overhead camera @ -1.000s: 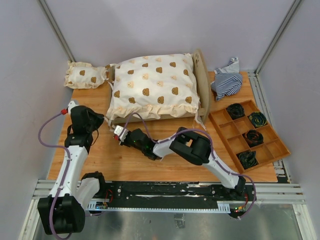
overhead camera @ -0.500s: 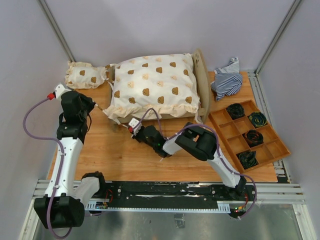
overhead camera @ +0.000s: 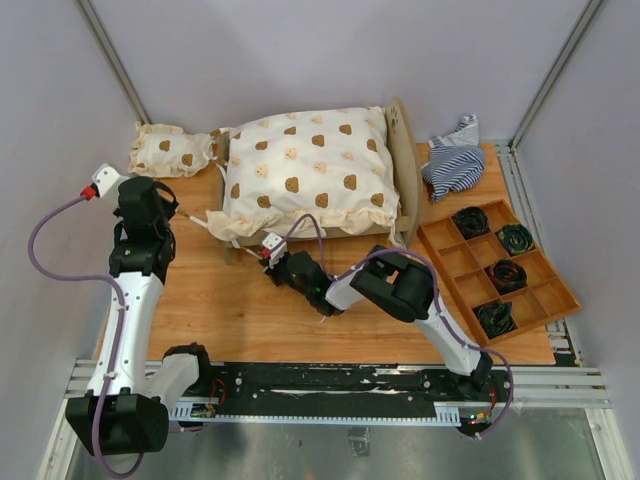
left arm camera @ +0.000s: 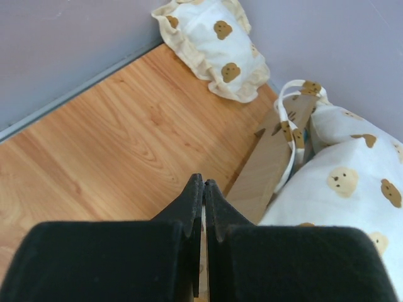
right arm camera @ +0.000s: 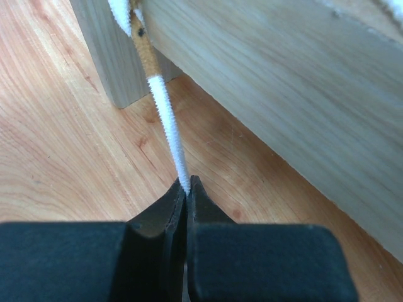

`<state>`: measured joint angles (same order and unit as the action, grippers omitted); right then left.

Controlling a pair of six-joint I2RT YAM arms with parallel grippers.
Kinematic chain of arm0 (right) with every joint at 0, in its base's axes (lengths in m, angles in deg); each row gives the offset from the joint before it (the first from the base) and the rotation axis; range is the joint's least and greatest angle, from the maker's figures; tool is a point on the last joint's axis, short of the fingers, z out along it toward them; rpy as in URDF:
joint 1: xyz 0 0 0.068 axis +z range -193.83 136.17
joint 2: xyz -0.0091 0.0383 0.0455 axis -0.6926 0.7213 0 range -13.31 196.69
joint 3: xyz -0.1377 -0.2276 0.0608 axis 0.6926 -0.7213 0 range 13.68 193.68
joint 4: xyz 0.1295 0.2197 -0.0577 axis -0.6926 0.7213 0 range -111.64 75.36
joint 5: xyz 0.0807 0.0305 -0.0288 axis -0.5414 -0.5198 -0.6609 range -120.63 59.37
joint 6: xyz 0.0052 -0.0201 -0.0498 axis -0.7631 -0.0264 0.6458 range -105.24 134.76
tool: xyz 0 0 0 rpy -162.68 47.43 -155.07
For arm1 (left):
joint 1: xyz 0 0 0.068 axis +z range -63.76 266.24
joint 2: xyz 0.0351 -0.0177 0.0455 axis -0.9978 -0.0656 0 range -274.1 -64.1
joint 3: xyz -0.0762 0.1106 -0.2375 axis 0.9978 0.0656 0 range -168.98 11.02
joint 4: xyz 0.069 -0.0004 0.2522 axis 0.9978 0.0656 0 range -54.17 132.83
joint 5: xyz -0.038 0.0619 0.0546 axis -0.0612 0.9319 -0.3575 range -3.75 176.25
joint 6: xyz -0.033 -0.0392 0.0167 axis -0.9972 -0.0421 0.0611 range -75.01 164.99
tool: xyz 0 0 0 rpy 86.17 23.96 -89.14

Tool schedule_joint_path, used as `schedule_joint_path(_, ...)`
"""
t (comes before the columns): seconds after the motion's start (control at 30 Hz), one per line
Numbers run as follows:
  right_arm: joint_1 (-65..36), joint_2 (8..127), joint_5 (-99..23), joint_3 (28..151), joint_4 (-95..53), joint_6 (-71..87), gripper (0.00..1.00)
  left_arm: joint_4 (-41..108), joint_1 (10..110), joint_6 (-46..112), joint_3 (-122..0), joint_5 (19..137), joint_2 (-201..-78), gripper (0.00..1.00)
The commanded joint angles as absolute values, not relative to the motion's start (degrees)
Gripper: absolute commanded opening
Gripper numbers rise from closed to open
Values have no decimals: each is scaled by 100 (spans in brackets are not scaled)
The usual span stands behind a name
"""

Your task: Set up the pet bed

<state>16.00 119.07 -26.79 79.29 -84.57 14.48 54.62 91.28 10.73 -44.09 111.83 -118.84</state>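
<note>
The pet bed [overhead camera: 402, 170], a large rectangular light-wood frame with rounded end boards, stood at the back middle of the orange-brown wooden board [overhead camera: 230, 310], close to the rear wall. A big cream bear-print cushion [overhead camera: 305, 170] overhung its near rail. Bare wood lay in front of it and to its left. A small cream bear-print frilled pillow [overhead camera: 172, 152] sat in the back left corner, apart from the bed. The right end board stood near a crumpled blue-and-white striped cloth [overhead camera: 452, 160] and just beside a compartmented wooden tray [overhead camera: 553, 292] holding dark rolls [overhead camera: 506, 275].

Only the right wrist view showed the bed's leg and side rail close up, with a white ribbed tie [right arm camera: 167, 119], tan near its top, running down from the frame. The right gripper [right arm camera: 187, 185] had its fingers pressed together, pinching that tie's end. The left wrist view showed printed ties [left arm camera: 291, 126] looped round the left end board. The left gripper [left arm camera: 203, 189] hovered over bare wood beside that board with its fingers pressed together. Whether they caught anything could not be told.
</note>
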Motion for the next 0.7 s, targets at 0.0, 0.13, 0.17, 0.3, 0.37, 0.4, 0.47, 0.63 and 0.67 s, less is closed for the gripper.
schedule_joint_path(0.0, 1567, 11953, -2405, 7775, -8325, 1180, 0, 5267, 9177, 1098, -4499, 12123, -11686, 0)
schedule_joint_path(0.13, 1576, 11745, -2721, 7587, -8410, 1219, 0, 5599, 9175, 713, -4326, 12386, -11446, 0)
schedule_joint_path(0.17, 1576, 11608, -2956, 7499, -8428, 1231, 0, 5716, 9176, 569, -4194, 12381, -11345, 0)
schedule_joint_path(0.3, 1593, 10637, -3275, 6939, -7829, 1130, 26, 5835, 9167, 247, -3418, 12149, -10726, 35)
schedule_joint_path(0.37, 1589, 9835, -3226, 6624, -7246, 1109, 42, 5762, 9174, 315, -3177, 12044, -10517, 50)
schedule_joint_path(0.4, 1585, 9511, -3150, 6494, -6878, 1121, 47, 5713, 9170, 420, -3115, 11968, -10440, 56)
schedule_joint_path(0.47, 1561, 8852, -2871, 6294, -6071, 1137, 52, 5726, 9169, 503, -3098, 11794, -10329, 62)
schedule_joint_path(0.63, 1355, 7307, -2086, 6332, -3444, 1196, 53, 5469, 9162, 1039, -3273, 10285, -10435, 64)
schedule_joint_path(0.67, 1317, 7034, -1880, 6336, -3036, 1260, 53, 5448, 9149, 1116, -3321, 9966, -10522, 64)
